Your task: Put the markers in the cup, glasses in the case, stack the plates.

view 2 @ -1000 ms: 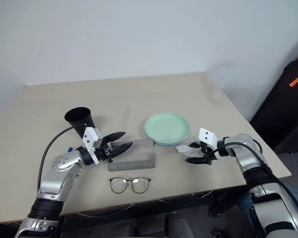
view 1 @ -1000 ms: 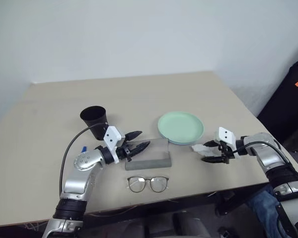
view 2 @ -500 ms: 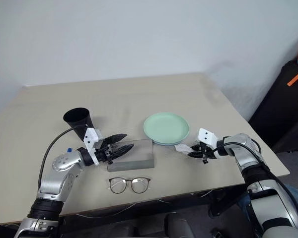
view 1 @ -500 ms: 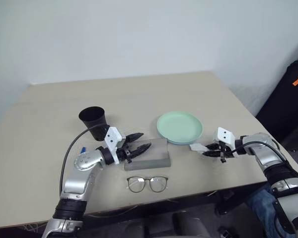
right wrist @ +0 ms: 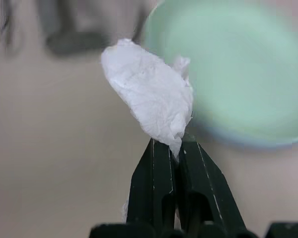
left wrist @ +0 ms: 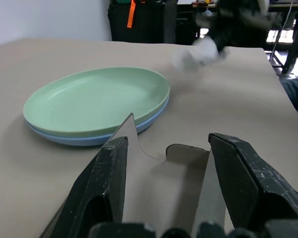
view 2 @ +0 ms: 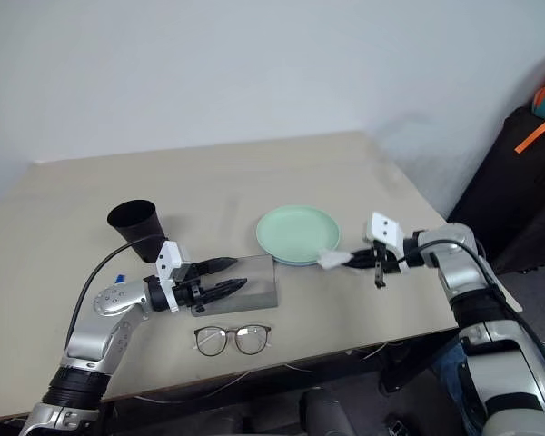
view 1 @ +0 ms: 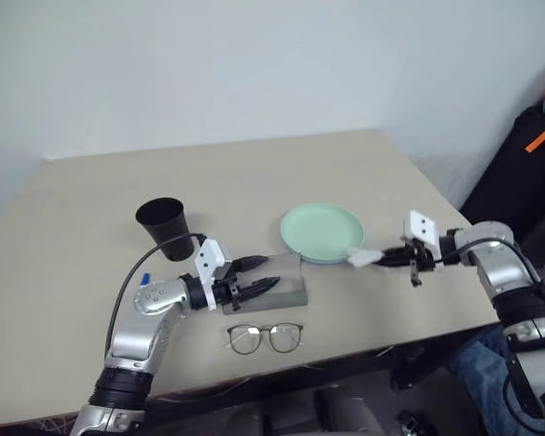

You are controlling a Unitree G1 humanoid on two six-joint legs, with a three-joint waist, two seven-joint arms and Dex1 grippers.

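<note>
The right gripper (view 2: 345, 262) pinches a crumpled white tissue (view 2: 331, 260) (just beside the stacked plates (view 2: 296, 234)) above the table (view 2: 254, 177).

The top plate (view 1: 322, 232) is mint green, and the plate (left wrist: 84, 139) under it is light blue. The cup (view 1: 163, 228) is black. The case (view 1: 285, 284) is grey. The glasses (view 1: 265, 337) have a thin dark frame. The crumpled tissue (right wrist: 150, 99) is white. The table (view 1: 254, 173) is plain beige.

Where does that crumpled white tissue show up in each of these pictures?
Left eye view: tissue, right of the green plate.
Right eye view, same spot.
Left wrist view: blurred, beyond the plate.
Right wrist view: pinched in the right gripper.
Shared landmark: the green plate.
</note>
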